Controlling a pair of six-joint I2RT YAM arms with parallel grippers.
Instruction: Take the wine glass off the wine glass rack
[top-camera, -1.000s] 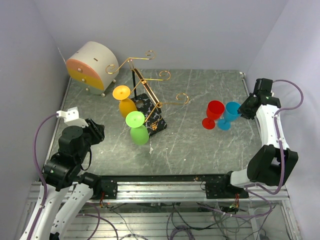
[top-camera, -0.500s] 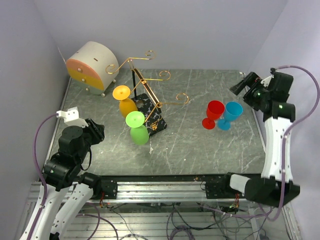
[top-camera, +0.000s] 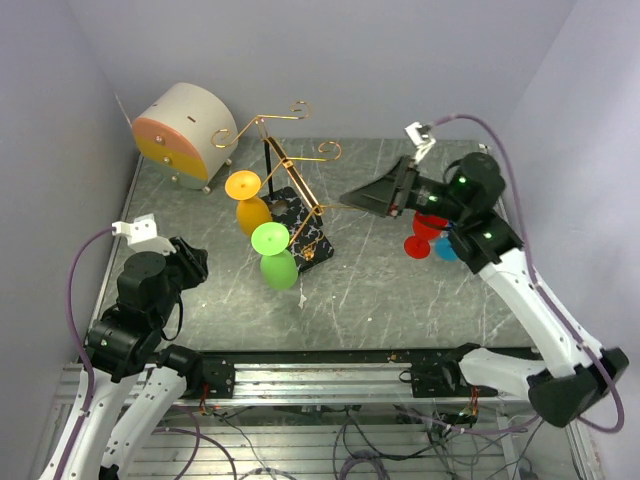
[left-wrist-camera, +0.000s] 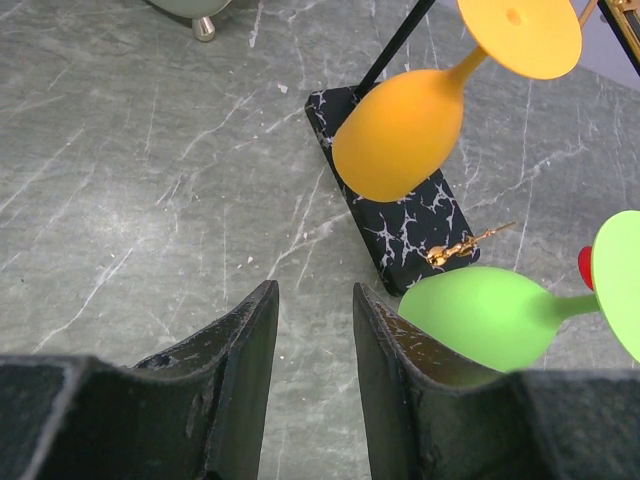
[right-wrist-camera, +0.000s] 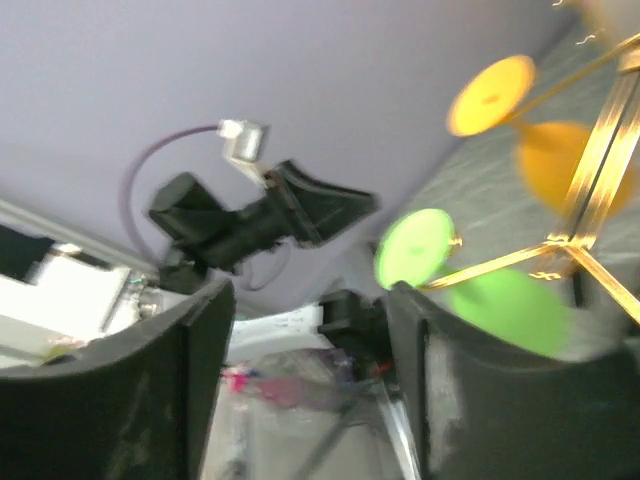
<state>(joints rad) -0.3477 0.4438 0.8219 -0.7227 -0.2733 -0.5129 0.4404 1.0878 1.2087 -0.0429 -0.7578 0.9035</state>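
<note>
Light was soft and even, came from above. Shadows on table were faint. Top and left wrist views were sharp. Right wrist view was blurred, green glass smeared, edges soft.

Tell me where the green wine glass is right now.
In the overhead view, the green glass hangs upside down from the gold rack, left of centre, with the orange glass just behind it.
</note>
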